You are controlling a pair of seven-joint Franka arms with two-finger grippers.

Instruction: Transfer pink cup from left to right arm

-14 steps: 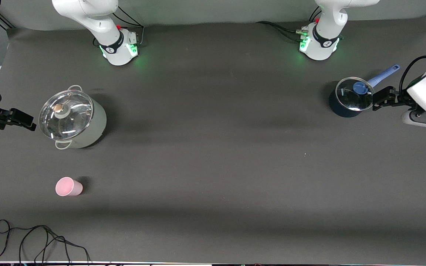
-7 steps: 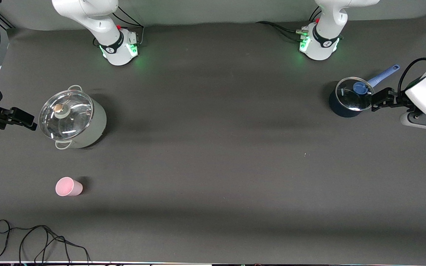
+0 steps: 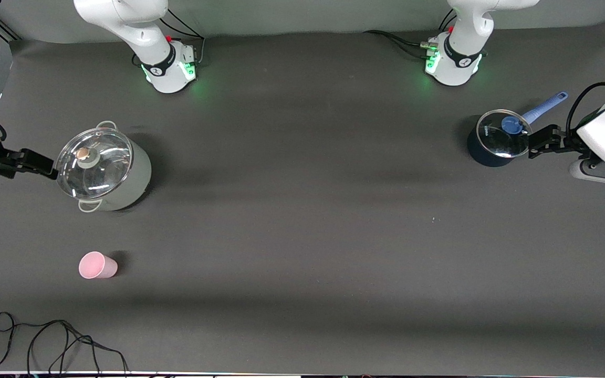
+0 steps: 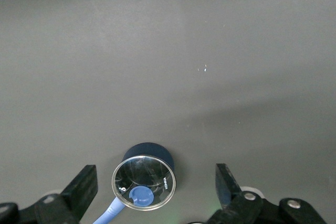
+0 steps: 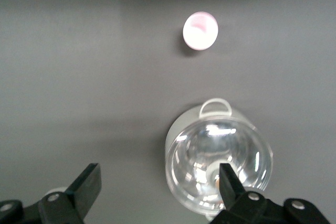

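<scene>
The pink cup stands on the dark table at the right arm's end, nearer to the front camera than the big pot. It also shows in the right wrist view, seen from above. My right gripper is open and empty, hanging over the table just beside the big pot's lid; its fingers stand wide apart. My left gripper is open and empty at the left arm's end, over the edge of the small saucepan, with its fingers wide apart. Neither gripper touches the cup.
A large pale pot with a glass lid stands at the right arm's end and shows in the right wrist view. A small dark saucepan with a glass lid and a blue handle stands at the left arm's end. A black cable lies near the front edge.
My right gripper has moved toward the big pot and now reaches its lid's rim. My left gripper has only shifted slightly. The cup has not moved.
</scene>
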